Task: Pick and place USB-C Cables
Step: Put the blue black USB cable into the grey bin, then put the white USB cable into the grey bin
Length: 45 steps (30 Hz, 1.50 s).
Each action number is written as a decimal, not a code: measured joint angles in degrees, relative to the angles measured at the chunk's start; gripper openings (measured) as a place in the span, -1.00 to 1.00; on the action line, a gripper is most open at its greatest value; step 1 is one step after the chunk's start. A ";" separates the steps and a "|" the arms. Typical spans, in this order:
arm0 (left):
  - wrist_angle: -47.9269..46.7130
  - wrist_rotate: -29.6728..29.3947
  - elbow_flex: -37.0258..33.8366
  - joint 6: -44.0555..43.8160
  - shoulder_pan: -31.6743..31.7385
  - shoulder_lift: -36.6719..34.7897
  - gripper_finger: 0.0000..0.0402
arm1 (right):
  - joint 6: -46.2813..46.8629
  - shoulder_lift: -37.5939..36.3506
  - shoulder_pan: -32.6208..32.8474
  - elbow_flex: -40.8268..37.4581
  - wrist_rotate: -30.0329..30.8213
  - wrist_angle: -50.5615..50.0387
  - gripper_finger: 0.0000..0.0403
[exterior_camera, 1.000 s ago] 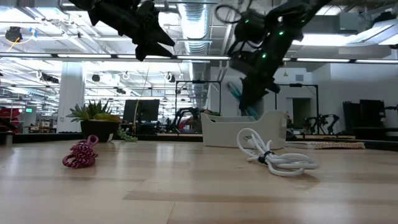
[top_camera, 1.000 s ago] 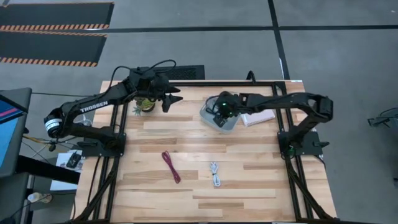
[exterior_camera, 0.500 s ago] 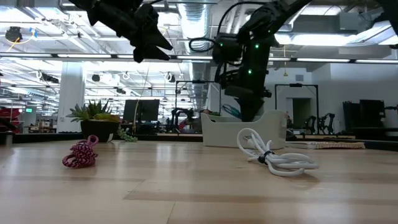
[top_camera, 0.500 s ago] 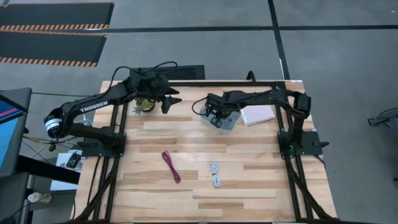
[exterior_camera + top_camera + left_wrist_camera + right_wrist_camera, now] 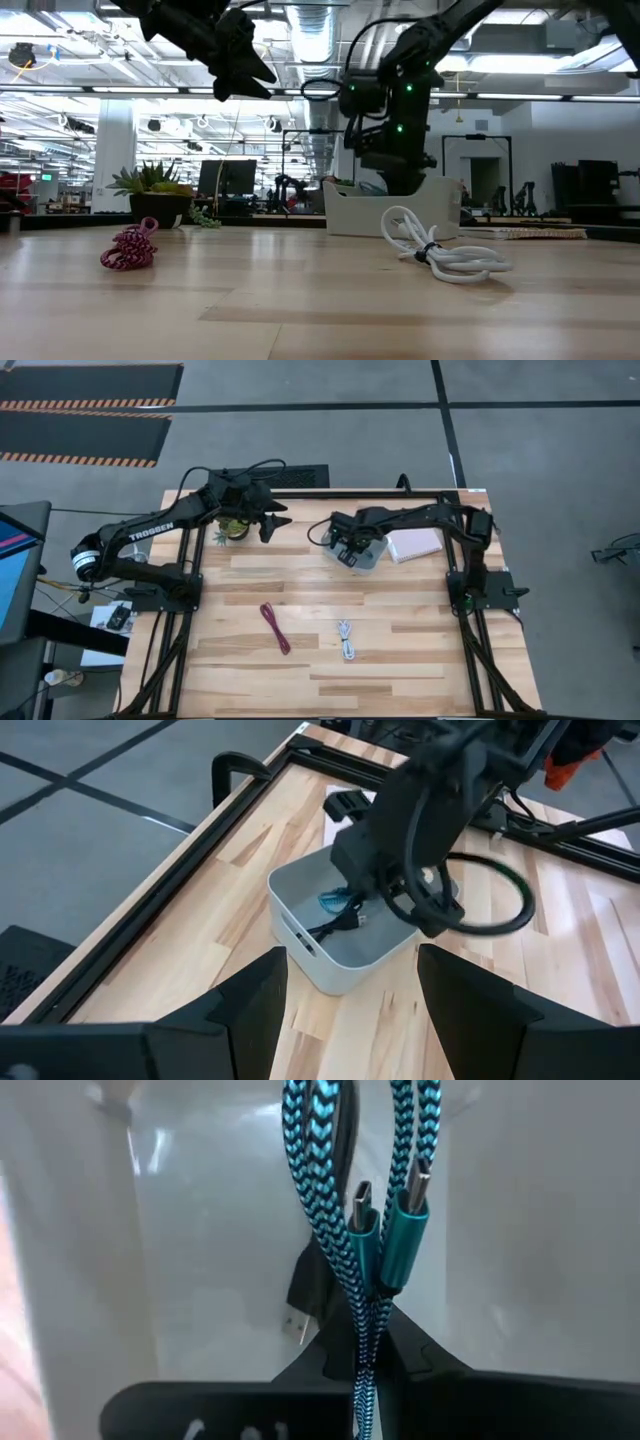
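Note:
My right gripper reaches down into the white bin at the far middle of the table, shut on the teal cable. A black cable lies on the bin's floor. On the bare wood nearer the front lie the maroon-red cable and the white-grey cable, both free. My left gripper hangs open, high over the far left part of the table, and looks toward the bin. My right gripper pinches the teal cable's bundled strands between its two fingers. The fingers come from above and point steeply down into the bin. The cable's loops and its two plugs reach past the fingertips toward the bin's floor; whether they touch it I cannot tell.
A potted plant stands at the far left, under my left arm. A white pad lies right of the bin. A black frame runs along the table's far edge and sides. Open wood stretches across the front half.
My right gripper has gone down and a little toward the table's left, tipping to point more steeply down. The teal cable, which hung above the bin's rim, has gone down with it inside the bin's walls.

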 joint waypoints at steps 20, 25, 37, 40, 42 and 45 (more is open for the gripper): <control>-0.28 0.00 0.00 -0.09 -0.02 0.02 0.06 | -0.26 2.64 -1.09 0.15 0.86 2.15 -0.57; -0.65 0.02 0.00 0.04 0.00 0.02 0.06 | -0.25 2.48 -1.09 0.17 0.85 2.26 -0.30; -15.51 8.83 0.00 11.65 -3.00 0.02 0.06 | -0.49 -8.06 0.42 5.58 0.52 -3.78 -0.04; -23.30 9.30 -0.02 15.00 -8.95 0.02 0.06 | -0.72 -12.69 1.91 5.74 0.50 -3.91 -0.05; -26.39 8.98 -0.04 16.15 -14.30 0.02 0.06 | -0.70 -15.45 2.85 5.74 0.48 -4.36 -0.06; -27.38 7.24 -0.04 16.73 -23.32 0.00 0.06 | -0.46 -18.99 4.42 5.74 0.56 -4.31 -0.08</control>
